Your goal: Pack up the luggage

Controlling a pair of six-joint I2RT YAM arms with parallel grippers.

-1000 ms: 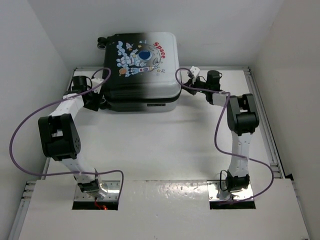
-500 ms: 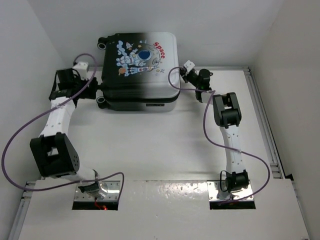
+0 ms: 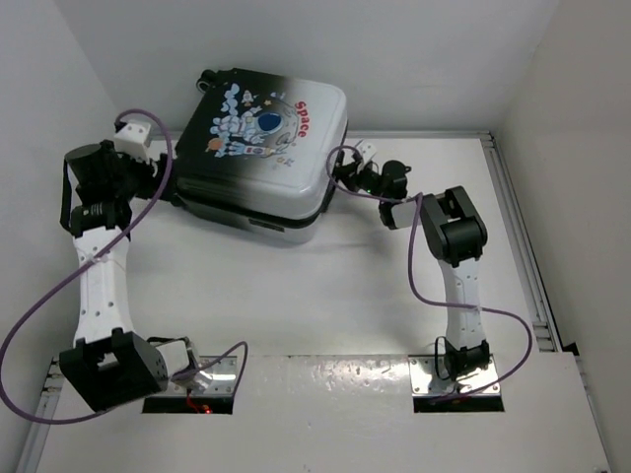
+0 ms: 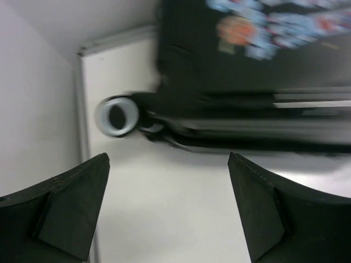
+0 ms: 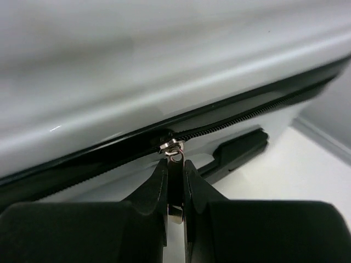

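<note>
The luggage (image 3: 258, 148), a white-to-black hard shell with an astronaut and "Space" print, lies flat and skewed at the back of the table. My left gripper (image 3: 163, 185) stands open just off its black left end, nothing between its fingers (image 4: 71, 208). In the left wrist view the gripper (image 4: 168, 159) faces a black caster (image 4: 117, 116) and the dark side of the luggage (image 4: 247, 55). My right gripper (image 3: 338, 177) is at the white right side, shut (image 5: 174, 164) on the metal zipper pull (image 5: 174, 147) of the zip along the luggage (image 5: 164, 66) seam.
White walls close in the table on the left, back and right. A metal rail (image 3: 518, 236) runs along the right edge. Purple cables loop off both arms. Bare tabletop (image 3: 286, 296) lies between the luggage and the arm bases.
My left gripper opened and rose beside the luggage's left end. The luggage turned clockwise, its right end swinging nearer. My right gripper moved left, still pinching the zipper pull.
</note>
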